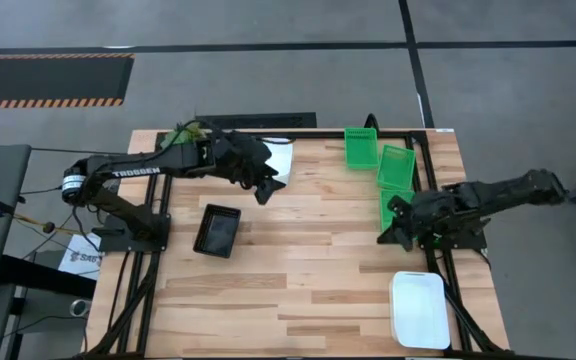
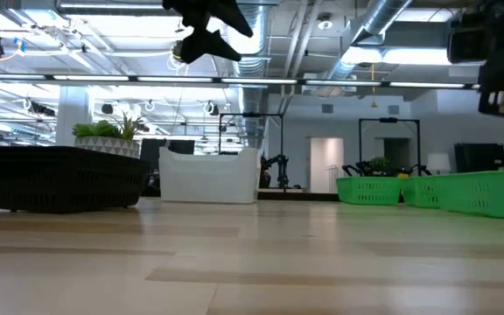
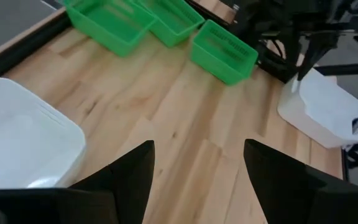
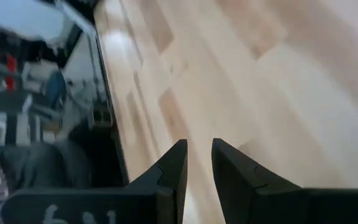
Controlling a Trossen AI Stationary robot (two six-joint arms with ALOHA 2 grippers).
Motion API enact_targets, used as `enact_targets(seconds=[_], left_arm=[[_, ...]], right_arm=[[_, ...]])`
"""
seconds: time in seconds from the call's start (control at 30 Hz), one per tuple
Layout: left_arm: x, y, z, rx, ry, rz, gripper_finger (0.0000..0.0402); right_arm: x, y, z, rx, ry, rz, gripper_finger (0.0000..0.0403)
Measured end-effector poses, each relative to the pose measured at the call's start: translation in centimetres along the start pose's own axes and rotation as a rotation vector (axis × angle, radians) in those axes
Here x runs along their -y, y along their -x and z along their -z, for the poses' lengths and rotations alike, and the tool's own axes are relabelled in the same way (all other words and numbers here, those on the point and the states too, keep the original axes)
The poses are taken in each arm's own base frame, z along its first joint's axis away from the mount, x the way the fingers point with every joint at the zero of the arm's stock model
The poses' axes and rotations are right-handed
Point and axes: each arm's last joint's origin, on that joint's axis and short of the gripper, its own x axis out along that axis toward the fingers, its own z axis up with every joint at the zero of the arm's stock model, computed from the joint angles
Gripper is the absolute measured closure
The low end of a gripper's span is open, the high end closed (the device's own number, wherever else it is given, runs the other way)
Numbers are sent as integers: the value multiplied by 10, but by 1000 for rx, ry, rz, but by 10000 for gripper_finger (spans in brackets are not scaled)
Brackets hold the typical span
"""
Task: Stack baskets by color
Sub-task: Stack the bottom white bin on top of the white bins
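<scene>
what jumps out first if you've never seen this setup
Three bright green plastic baskets run in a line along the far right of the wooden table, the nearest partly hidden under the right pincer. A black plastic basket sits alone left of centre, and a white plastic basket lies at the near right corner. The left pincer hangs open near the far edge, beside another white basket.

Grey floor [image 1: 268, 80] all around the wooden table [image 1: 298, 260], with an orange and black striped strip [image 1: 48, 80] on it. Big silver pipes [image 2: 392, 22] and long bright lights [image 2: 129, 79] up high.
</scene>
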Motion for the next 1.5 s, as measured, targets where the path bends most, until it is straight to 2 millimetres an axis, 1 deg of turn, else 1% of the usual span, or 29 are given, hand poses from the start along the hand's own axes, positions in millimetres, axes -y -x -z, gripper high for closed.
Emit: enact_targets(seconds=[0.1,0.23,0.3,0.37,0.43,0.53,0.63,0.8,0.97,1.03,1.1,1.2,1.3,1.5], left_arm=[[5,0,2,-6,-11,12,167],[11,-1,5,-12,-36,25,167],[13,-1,6,-14,-48,30,167],[15,-1,7,-12,-60,28,167],[16,-1,7,-8,-78,18,167],[18,-1,8,-3,-92,6,167],[19,-1,9,-3,-96,6,167],[19,-1,9,-3,-96,6,167],[19,-1,9,-3,-96,6,167],[19,-1,9,-3,-97,5,167],[19,-1,9,-2,-96,5,167],[19,-1,9,-3,-96,5,167],[19,-1,10,-13,-96,1,167],[18,-1,12,-36,-96,-9,167]], right_arm=[[-25,-5,-1,-96,12,-10,306],[-63,-7,5,-210,25,-46,306],[-76,-9,13,-260,-3,-4,306],[-82,-11,25,-311,-51,81,306],[-81,-14,40,-370,-122,212,306],[-73,-21,65,-432,-230,454,306],[-67,-28,87,-457,-271,640,306],[-65,-47,111,-430,-312,771,306],[-61,-77,122,-406,-332,825,306],[-58,-91,121,-400,-330,840,306],[-55,-105,116,-400,-319,839,306],[-49,-123,98,-405,-280,822,306],[-44,-141,72,-357,-227,784,306],[-40,-163,4,-243,-27,726,306]])
